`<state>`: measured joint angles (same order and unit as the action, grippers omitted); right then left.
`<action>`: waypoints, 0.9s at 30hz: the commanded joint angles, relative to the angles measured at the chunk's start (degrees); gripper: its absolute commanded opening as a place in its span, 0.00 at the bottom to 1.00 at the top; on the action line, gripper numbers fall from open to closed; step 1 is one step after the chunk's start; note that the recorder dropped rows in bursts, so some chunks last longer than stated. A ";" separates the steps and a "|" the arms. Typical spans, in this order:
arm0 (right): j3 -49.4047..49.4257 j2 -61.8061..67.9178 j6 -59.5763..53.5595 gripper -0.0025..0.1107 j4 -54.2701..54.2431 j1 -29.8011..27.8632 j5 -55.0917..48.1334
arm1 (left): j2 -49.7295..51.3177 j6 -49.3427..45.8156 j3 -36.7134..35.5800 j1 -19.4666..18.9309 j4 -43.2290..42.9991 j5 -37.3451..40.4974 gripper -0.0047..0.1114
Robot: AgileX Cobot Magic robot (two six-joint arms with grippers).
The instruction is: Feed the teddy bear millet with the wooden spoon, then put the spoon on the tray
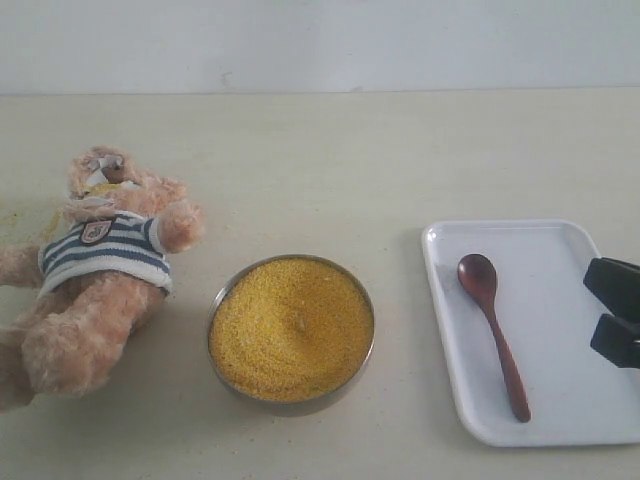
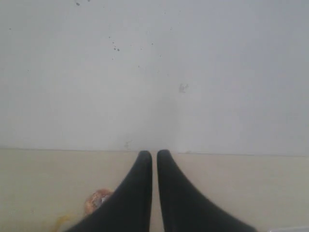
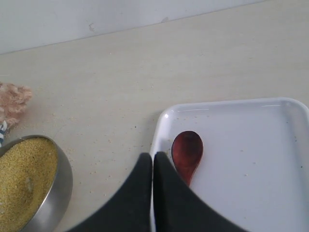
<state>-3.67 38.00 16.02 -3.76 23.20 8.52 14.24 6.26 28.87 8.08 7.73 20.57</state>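
The teddy bear point(image 1: 100, 270) lies on its back at the table's left, in its striped shirt. Bright yellow millet point(image 1: 290, 325) fills the shiny metal bowl point(image 1: 300, 404) at the middle front. The wooden spoon point(image 1: 492, 330) lies loose on the white tray point(image 1: 560, 260) at the right, its bowl end toward the far side. My right gripper point(image 3: 153, 155) is shut and empty, hovering at the tray's right edge, to the right of the spoon. My left gripper point(image 2: 154, 153) is shut on nothing, facing the wall; it is out of the exterior view.
A pale wall point(image 1: 320, 40) rises behind the beige table point(image 1: 330, 170). The right wrist view shows the millet bowl point(image 3: 60, 186) to the tray's point(image 3: 251, 164) side, and a tuft of bear fur point(image 3: 12, 101). Scattered grains dot the table around the bowl.
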 commanded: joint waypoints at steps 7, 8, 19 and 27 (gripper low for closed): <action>0.32 -0.18 -0.04 0.02 0.08 -0.38 0.44 | -0.95 -4.72 -0.44 -0.20 -3.02 -0.07 0.09; 0.32 -0.18 -0.04 0.02 0.08 -0.38 0.44 | -1.17 -5.59 -0.86 -0.91 -3.73 -0.07 0.09; 0.32 -0.18 -0.04 0.02 0.08 -0.38 0.44 | -10.51 -5.89 -18.32 -14.36 -4.95 -0.05 0.09; 0.32 -0.18 -0.04 0.02 0.08 -0.38 0.23 | -14.24 -5.65 -28.87 -15.82 -3.58 -6.77 0.09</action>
<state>-3.67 38.00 16.02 -3.76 23.11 8.52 0.40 0.56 1.62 -7.46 2.84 18.05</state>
